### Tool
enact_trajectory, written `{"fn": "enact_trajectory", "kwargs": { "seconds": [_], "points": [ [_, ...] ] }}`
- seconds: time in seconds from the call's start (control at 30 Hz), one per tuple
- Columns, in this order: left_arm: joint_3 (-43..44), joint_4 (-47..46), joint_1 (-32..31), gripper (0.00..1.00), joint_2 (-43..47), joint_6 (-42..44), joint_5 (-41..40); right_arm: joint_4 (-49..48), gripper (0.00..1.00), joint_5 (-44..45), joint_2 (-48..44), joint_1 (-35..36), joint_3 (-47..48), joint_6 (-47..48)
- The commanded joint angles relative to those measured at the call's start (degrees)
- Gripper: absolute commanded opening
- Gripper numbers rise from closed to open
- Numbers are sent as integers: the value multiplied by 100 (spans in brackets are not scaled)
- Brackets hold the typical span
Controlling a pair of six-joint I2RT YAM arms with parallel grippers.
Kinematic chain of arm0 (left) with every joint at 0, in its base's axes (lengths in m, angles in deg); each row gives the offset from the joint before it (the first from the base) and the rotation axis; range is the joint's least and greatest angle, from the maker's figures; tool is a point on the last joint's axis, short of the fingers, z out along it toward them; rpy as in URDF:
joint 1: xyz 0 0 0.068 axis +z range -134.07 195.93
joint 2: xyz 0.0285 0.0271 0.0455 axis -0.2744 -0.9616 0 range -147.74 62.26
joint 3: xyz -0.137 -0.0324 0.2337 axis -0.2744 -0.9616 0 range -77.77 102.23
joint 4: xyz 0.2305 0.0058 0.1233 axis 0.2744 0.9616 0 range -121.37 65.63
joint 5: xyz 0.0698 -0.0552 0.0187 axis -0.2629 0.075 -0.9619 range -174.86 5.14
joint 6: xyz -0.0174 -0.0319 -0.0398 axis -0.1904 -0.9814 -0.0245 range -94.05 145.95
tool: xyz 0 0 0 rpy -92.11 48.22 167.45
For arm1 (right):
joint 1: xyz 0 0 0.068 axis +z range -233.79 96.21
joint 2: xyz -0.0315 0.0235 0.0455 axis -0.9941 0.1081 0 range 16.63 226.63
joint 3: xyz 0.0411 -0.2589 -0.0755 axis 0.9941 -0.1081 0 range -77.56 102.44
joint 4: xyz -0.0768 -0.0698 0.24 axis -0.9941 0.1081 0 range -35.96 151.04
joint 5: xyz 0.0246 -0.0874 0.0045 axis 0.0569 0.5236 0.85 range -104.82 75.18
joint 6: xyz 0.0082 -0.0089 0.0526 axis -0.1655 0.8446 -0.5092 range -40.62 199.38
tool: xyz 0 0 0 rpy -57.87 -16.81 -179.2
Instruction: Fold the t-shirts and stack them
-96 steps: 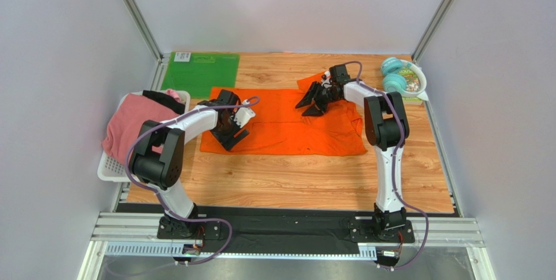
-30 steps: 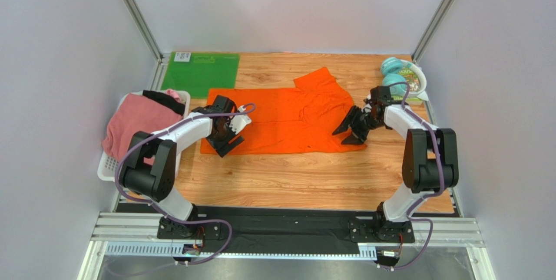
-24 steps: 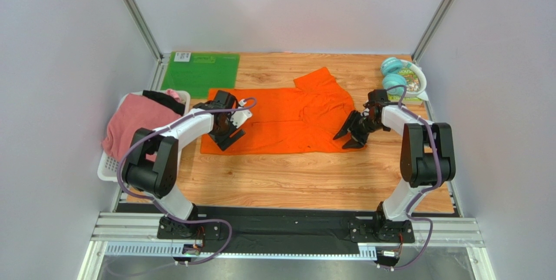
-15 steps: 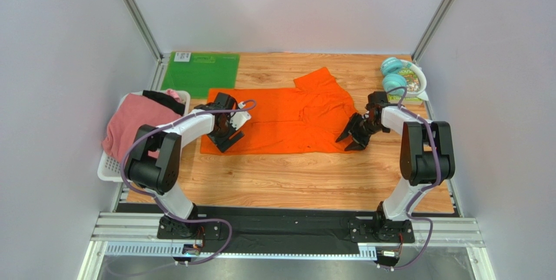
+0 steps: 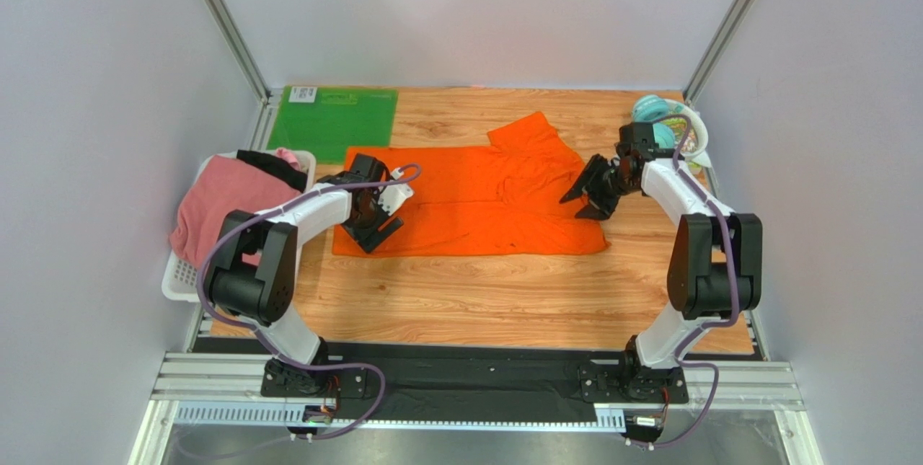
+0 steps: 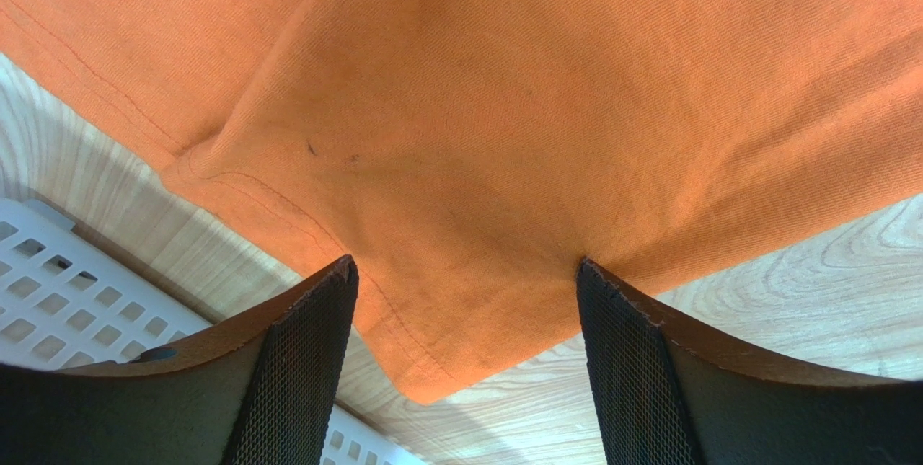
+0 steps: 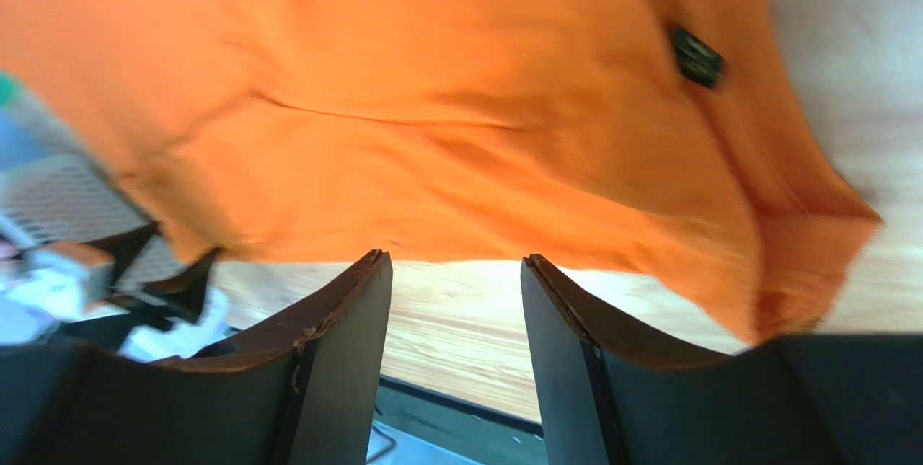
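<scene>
The bright orange t-shirt [image 5: 477, 200] lies spread on the wooden table, one sleeve pointing to the far side. My left gripper [image 5: 366, 238] is open over its near-left corner. In the left wrist view that corner [image 6: 455, 216] lies between the wide-spread fingers [image 6: 309, 362], ungripped. My right gripper [image 5: 582, 200] is open at the shirt's right edge. In the right wrist view the orange cloth [image 7: 433, 108] is beyond the tips, with only bare wood between the fingers [image 7: 347, 357]. The pink t-shirt [image 5: 222, 206] and the black one [image 5: 271, 168] rest in the basket.
A white basket [image 5: 182, 276] stands at the left table edge beside my left arm. A flat green mat [image 5: 330, 119] lies at the back left. A bowl with teal items [image 5: 672, 130] sits at the back right, close to my right arm.
My right gripper has moved from the shirt's near-right hem toward the far side, up along the right edge. The left gripper has stayed almost still. Both remain open.
</scene>
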Motion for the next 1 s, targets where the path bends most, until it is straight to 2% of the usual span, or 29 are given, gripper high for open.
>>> {"fn": "enact_trajectory", "kwargs": {
  "seconds": [0.0, 0.13, 0.37, 0.57, 0.7, 0.87, 0.97],
  "points": [
    [-282, -122, 76, 80, -122, -4, 5, -205, 54, -336, 115, 95, 508, -272],
    [-203, -8, 76, 80, -60, -4, 22, -477, 53, -258, 397, 166, 254, -282],
    [-211, 71, 76, 80, 116, 66, -39, -460, 53, 408, 898, 96, -71, 43],
    [-325, 133, 119, 80, 370, 180, -48, -100, 53, 1227, 1030, -9, 130, 281],
    [-352, 273, 295, 80, 572, 277, 127, 40, 53, 1500, 960, -361, 122, 316],
    [-369, 300, 488, 80, 652, 365, 198, 85, 53, 1545, 942, -633, 25, 360],
    [-343, 265, 524, 80, 582, 347, 216, -20, 53, 1028, 863, -642, -80, 299]
  ]
}}
